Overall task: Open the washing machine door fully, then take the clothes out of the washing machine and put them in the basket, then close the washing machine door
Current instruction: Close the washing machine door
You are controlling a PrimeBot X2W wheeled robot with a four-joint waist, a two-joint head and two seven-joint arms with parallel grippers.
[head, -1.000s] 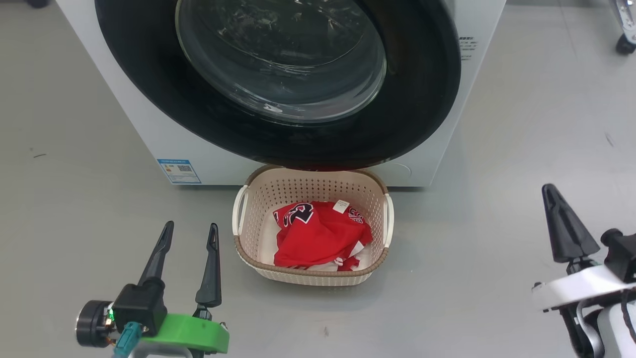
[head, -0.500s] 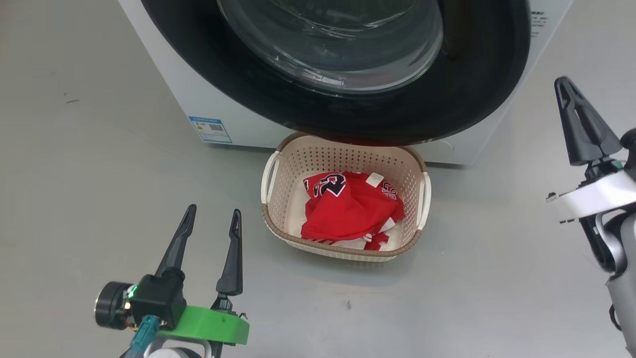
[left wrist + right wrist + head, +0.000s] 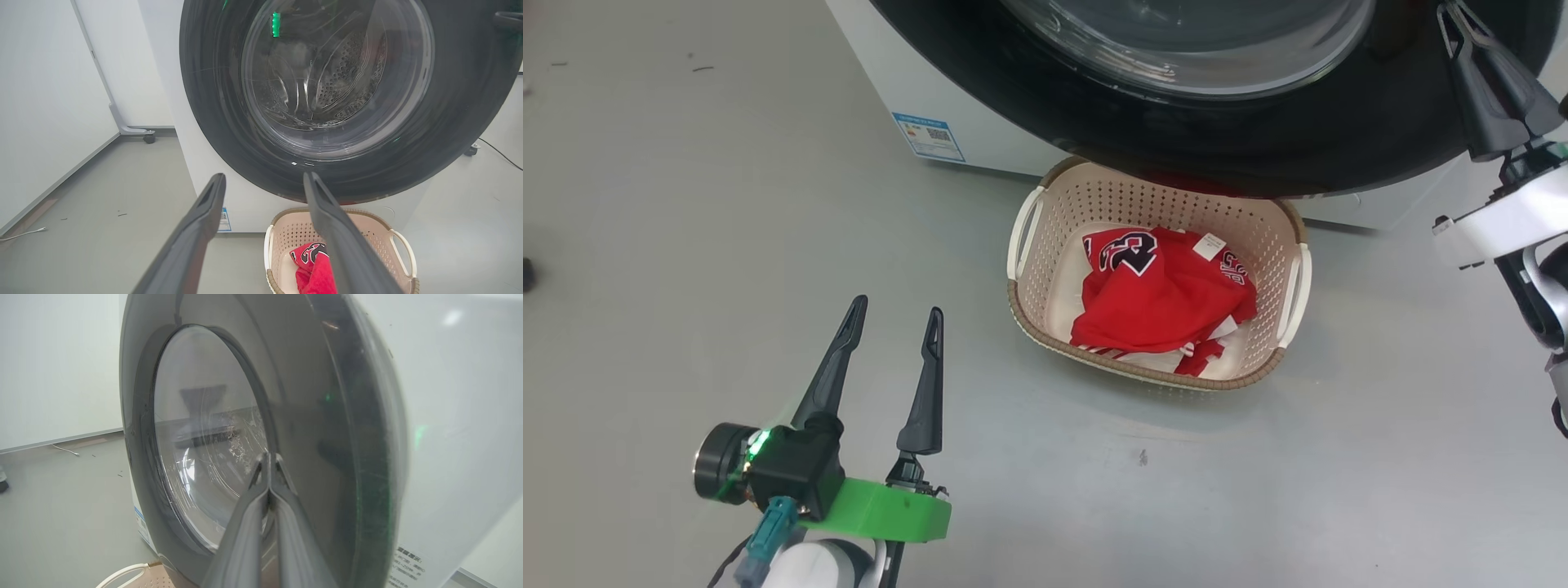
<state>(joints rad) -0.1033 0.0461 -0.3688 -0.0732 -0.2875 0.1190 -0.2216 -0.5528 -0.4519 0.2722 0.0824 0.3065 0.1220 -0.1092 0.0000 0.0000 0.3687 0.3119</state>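
Observation:
The washing machine door point(image 3: 1258, 139) is glossy black with a clear bowl window and lies against the white washing machine point(image 3: 907, 73); I see no gap in the left wrist view. Below it the cream basket point(image 3: 1176, 204) stands on the floor, and the red clothes point(image 3: 1160, 302) lie inside it. My left gripper point(image 3: 896, 309) hovers open and empty over the floor left of the basket. My right gripper point(image 3: 1447, 10) is shut and empty, close to the door's right rim; in the right wrist view its shut fingertips point(image 3: 267, 458) point along the door point(image 3: 327, 416).
A blue label point(image 3: 929, 137) marks the machine's lower left corner. Grey floor surrounds the basket. In the left wrist view a white panel on a caster foot point(image 3: 149, 138) stands left of the machine, and a dark cable point(image 3: 500, 153) runs along the floor at right.
The head camera has shifted, so machine and basket sit further right and higher. My right gripper has moved to the door's right rim, still shut. The left gripper keeps its pose.

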